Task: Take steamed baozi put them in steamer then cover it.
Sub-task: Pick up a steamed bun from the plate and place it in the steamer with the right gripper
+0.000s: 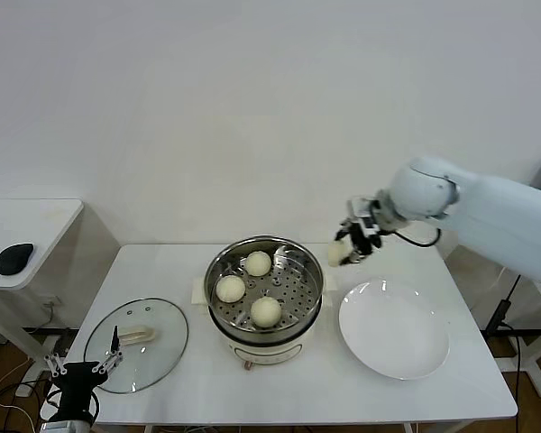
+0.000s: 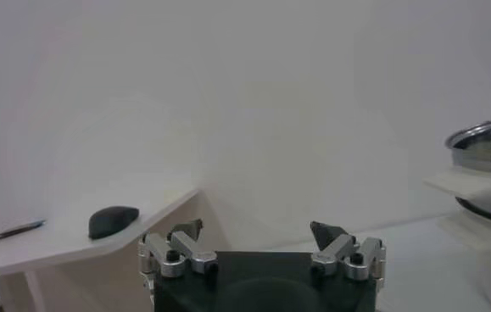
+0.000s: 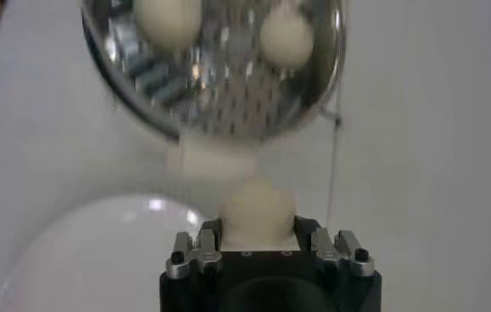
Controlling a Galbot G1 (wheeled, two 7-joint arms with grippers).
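The steamer [image 1: 264, 325] stands mid-table with three baozi [image 1: 258, 262] [image 1: 231, 288] [image 1: 266, 310] on its perforated tray. My right gripper [image 1: 346, 253] is shut on a fourth baozi [image 1: 338, 254] and holds it in the air just right of the steamer's rim, above the table behind the plate. In the right wrist view the baozi [image 3: 258, 212] sits between the jaws, with the steamer [image 3: 220, 110] beyond it. The cover [image 1: 136, 345] lies flat on the table left of the steamer. My left gripper [image 1: 83, 366] is open and empty at the table's front left corner, beside the cover.
A white plate [image 1: 394, 330] lies empty on the right of the table, also seen in the right wrist view [image 3: 75, 254]. A side table with a black mouse [image 1: 15, 258] stands to the left. A wall is close behind.
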